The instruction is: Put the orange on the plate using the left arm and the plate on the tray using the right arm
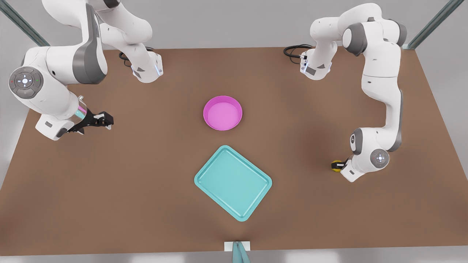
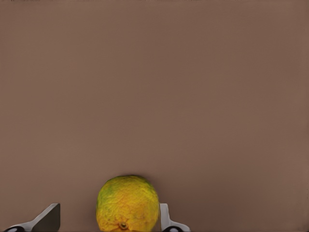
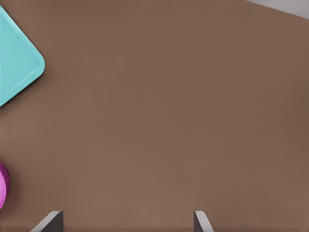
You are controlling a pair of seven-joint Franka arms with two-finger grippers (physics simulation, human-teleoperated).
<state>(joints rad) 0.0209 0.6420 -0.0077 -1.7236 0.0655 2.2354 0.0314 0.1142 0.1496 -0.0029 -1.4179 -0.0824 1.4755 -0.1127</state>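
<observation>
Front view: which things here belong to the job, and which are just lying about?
Job: orange, plate, tray, left gripper open astride the orange, right gripper open, waiting.
Lying about: black cable by an arm base, teal post at bottom edge.

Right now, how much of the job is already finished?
Nothing is placed yet. In hand: the left claw is open around the orange on the table. Left: orange onto the empty plate, then plate onto the bare tray. The right claw waits, open.
</observation>
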